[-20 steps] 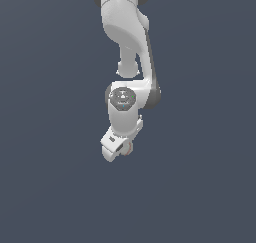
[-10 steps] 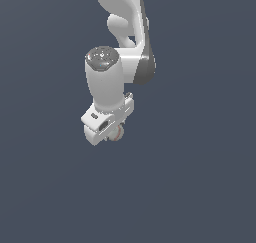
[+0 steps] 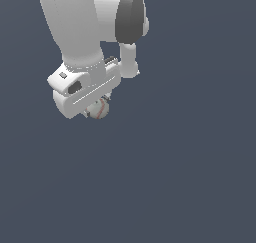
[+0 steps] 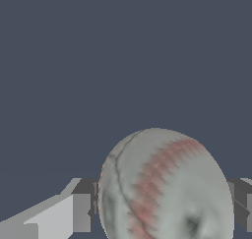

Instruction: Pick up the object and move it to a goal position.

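Plain dark blue-grey backdrop w/ no table edge or goal marker visible; my gripper (image 3: 98, 108) is closed round the baseball (image 3: 101, 107), which sits directly btwn my fingers (image 4: 83, 211), a round ball w/ no long axis.

From my station, all I can see beneath the arm is a flat, even slate-blue surface (image 3: 190, 177) that fills the exterior view edge to edge. I can make out no rim, seam or leg, so I cannot tell whether it is a table or a floor. The wrist view shows the same plain blue-grey ground (image 4: 123, 51). I see nothing resting directly on it.
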You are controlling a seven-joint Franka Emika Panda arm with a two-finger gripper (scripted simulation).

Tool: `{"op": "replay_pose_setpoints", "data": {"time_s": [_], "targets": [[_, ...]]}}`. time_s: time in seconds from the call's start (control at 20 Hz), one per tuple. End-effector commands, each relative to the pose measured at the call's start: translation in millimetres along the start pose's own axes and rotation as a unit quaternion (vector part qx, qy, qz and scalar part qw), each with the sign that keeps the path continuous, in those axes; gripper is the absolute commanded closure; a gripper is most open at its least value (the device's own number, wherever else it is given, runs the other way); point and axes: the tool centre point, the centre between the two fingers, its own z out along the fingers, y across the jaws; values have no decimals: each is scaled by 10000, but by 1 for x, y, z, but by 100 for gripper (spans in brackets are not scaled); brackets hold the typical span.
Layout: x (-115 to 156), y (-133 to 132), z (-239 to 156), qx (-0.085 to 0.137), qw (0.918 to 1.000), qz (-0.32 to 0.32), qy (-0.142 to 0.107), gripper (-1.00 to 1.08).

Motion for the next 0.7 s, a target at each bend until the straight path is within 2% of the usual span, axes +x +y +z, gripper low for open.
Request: {"op": "replay_pose_setpoints", "data": {"time_s": [0.0, 0.35, 0.65], "targets": [[-12, 3, -29, -5, 10000, -3, 6, 108], [-41, 14, -100, -7, 10000, -1, 6, 108], [-56, 21, -138, -9, 10000, 3, 3, 108]]}}
